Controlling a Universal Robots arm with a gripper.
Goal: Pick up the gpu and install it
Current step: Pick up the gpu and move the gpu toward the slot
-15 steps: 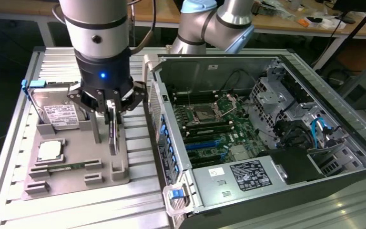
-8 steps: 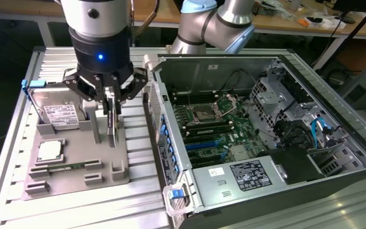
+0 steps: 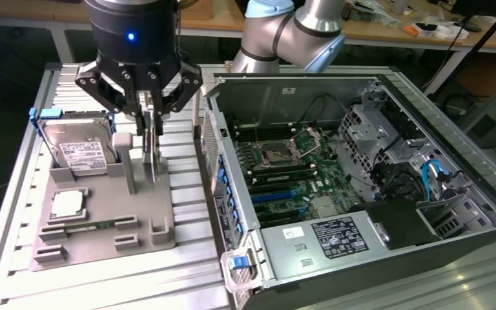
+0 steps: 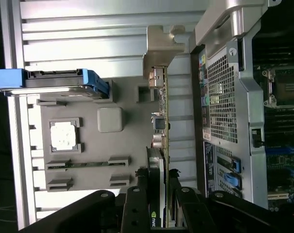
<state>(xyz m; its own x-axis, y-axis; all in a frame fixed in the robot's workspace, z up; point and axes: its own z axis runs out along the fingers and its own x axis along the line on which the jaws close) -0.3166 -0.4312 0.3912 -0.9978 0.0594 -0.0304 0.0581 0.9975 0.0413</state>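
ROBOT ARM GRIPS GRAPHICS CARD BESIDE OPEN PC: A Universal Robots arm (image 3: pixel 293 29) holds its jaws above a grey fixture tray (image 3: pixel 101 242) on the slatted metal surface (image 3: pixel 144 281). The jaws are partly closed, pinching the upper edge of the gpu (image 3: pixel 153 158). The card stands on edge, directly between the jaws and hanging below them, with its flat faces against the fingers. Its long axis runs level, along the gap between the jaws and out past the jaws on either end. Whether its lower edge has left the tray's holder cannot be told.

The open computer case (image 3: pixel 291 97) lies close to one side of the jaws, toward the exterior view's right, with its rear wall running alongside the card's length. Inside, the blue expansion slots (image 3: pixel 274 196) on the motherboard run away from that wall, so they appear to lie crosswise to the card as it is gripped.

On the opposite side of the jaws, a hard drive (image 3: pixel 77 150) leans in the tray. A processor chip (image 3: pixel 67 203) and a memory stick (image 3: pixel 88 226) rest further off, well apart from the jaws.
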